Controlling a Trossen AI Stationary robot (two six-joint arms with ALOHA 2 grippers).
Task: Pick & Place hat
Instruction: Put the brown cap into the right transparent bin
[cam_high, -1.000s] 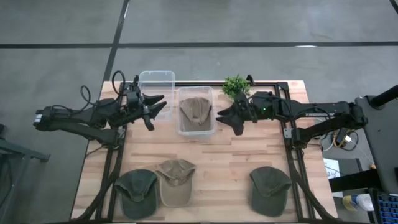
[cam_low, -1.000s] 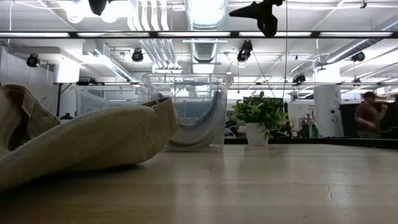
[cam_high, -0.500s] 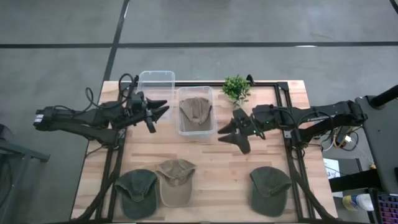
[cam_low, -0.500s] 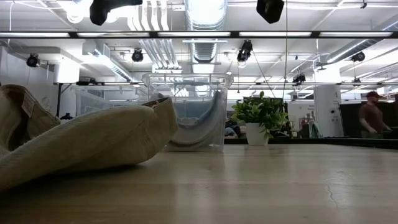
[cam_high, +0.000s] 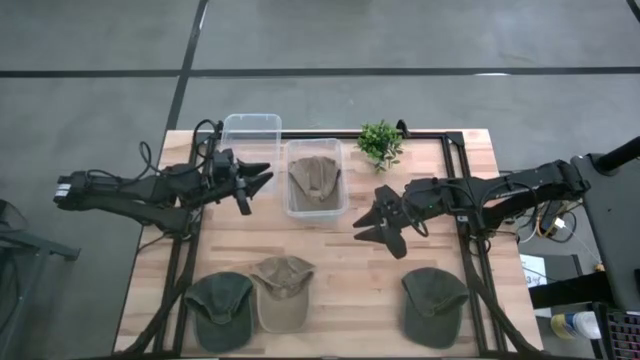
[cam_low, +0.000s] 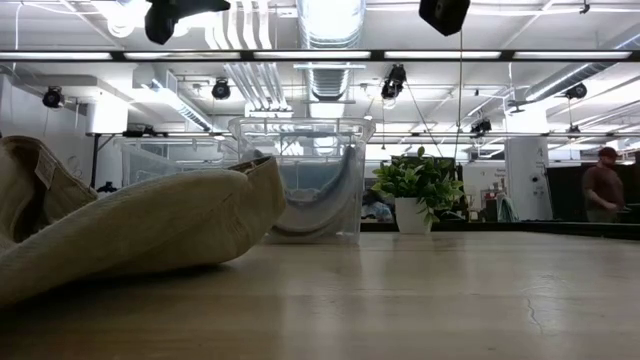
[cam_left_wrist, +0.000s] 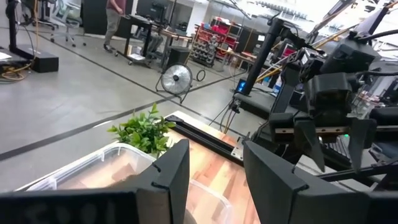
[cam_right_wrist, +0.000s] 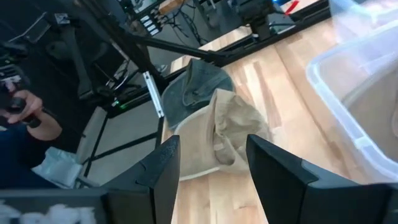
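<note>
The right gripper (cam_high: 373, 222) hangs above the bare wooden table (cam_high: 350, 262), its two fingers partly open and holding nothing. The bin with the brown hat (cam_high: 315, 177) stands just beside it, toward the far edge. The small potted plant (cam_high: 379, 140) stands beyond the gripper, at the far edge of the table. The dark green hat (cam_high: 433, 303) lies near the front edge, below and to the arm side of the gripper. The tan hat (cam_high: 281, 291) lies well apart from it toward the front left, touching a second dark green hat (cam_high: 220, 308) on its outer side. In the right wrist view, the tan hat (cam_right_wrist: 230, 130) shows ahead between the open fingers (cam_right_wrist: 163, 169), with a green hat behind it.

The left gripper (cam_high: 256, 178) hangs beside the empty clear bin (cam_high: 250, 136), at that bin's near edge. Its fingers are open and hold nothing. The bin with the brown hat stands just past its fingertips. In the left wrist view, the fingers (cam_left_wrist: 174, 173) stand apart, with the plant (cam_left_wrist: 142, 130) and the right arm beyond them.
</note>
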